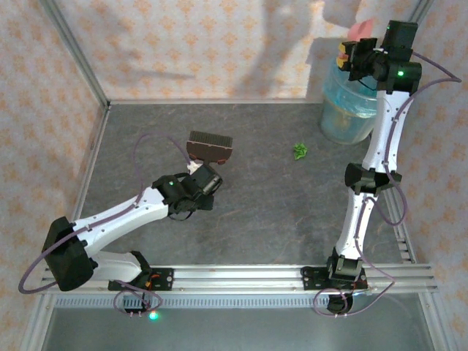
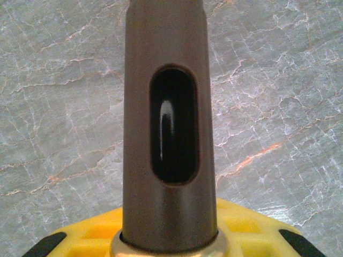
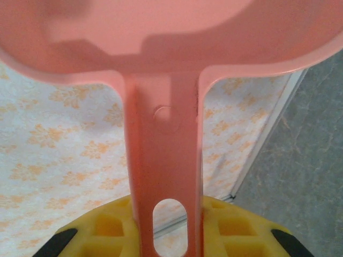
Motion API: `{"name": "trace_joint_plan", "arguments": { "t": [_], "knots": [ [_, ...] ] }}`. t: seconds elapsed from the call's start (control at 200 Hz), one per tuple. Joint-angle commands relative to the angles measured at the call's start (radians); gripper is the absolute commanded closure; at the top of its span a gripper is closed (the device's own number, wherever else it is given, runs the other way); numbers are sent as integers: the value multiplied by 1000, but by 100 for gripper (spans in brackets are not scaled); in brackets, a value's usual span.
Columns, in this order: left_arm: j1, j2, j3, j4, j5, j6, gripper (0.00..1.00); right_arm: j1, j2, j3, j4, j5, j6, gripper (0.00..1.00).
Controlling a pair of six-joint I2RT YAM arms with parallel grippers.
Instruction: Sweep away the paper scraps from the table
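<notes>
Scrap of crumpled green paper (image 1: 300, 151) by the grey stone-look table's (image 1: 278, 219) far edge: likely featherlight, brush, don't pinch. Left gripper (image 1: 200, 168) clamps dark brown brush (image 1: 210, 145), right gripper (image 1: 357, 57) pink plastic dustpan (image 1: 360, 31)

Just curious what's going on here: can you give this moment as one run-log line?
left gripper: shut on brush | right gripper: shut on dustpan, high near bin | green paper scrap: on table

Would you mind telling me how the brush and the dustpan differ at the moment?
The brush is dark brown; the dustpan is pink. The brush is low over the table, held by the left pincer; the dustpan is high up by the blue bin, held by the right pincer. Both are gripped by handles with an oval hole.
</notes>
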Motion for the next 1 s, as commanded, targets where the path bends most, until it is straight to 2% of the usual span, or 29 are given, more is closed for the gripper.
{"name": "trace_joint_plan", "arguments": {
  "t": [0.0,0.315,0.56,0.736,0.996],
  "knots": [
    [5,-35,21,16,-27,10,100,-13,9,70,70,-18,68,100],
    [4,-33,21,19,-25,8,100,-20,13,70,107,-36,111,100],
    [4,-32,22,22,-25,10,100,-29,-1,71,71,-36,68,100],
    [4,-38,20,27,-25,10,100,-29,-66,70,15,29,-89,100],
    [5,-40,26,31,-18,8,100,-29,-160,70,-193,24,-405,100]
  ]
}}
